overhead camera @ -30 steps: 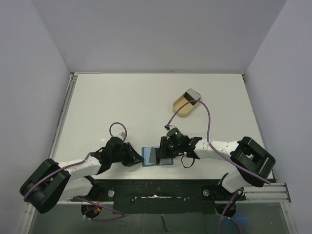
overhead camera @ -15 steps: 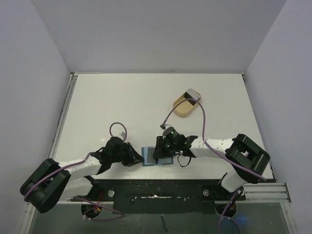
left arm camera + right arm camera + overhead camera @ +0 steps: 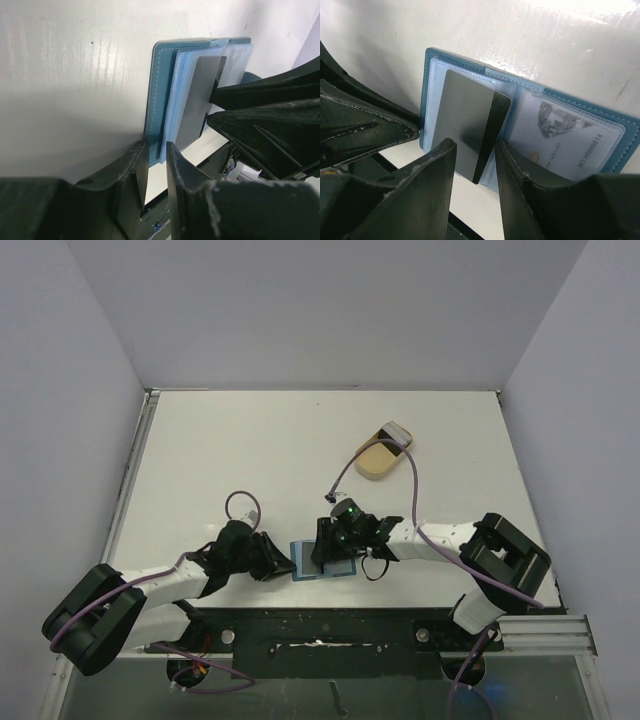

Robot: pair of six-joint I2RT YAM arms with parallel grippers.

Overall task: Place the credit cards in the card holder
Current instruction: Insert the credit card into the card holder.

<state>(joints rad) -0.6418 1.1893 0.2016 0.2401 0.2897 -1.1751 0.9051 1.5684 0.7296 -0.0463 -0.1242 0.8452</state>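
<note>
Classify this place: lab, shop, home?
Most likely a robotics lab bench cell: a bare white tabletop boxed in by plain grey panels, a left arm and right arm bolted at its near edge, and only props, a blue card wallet and tan oval dish.

top view: fixed up high behind the arm bases, looking down and forward over the whole surface [image 3: 250,460]. It's pretty far off, so the card holder [image 3: 325,562] looks tiny.
left wrist view: rides the left arm, super close and low, peeking past the left gripper [image 3: 156,152] across the surface toward the right arm.
right wrist view: same deal on the right arm, angled steeper, looking down past the right gripper [image 3: 475,150].
shared: all three catch the card holder, and each wrist view also gets the other gripper at its edge.
</note>
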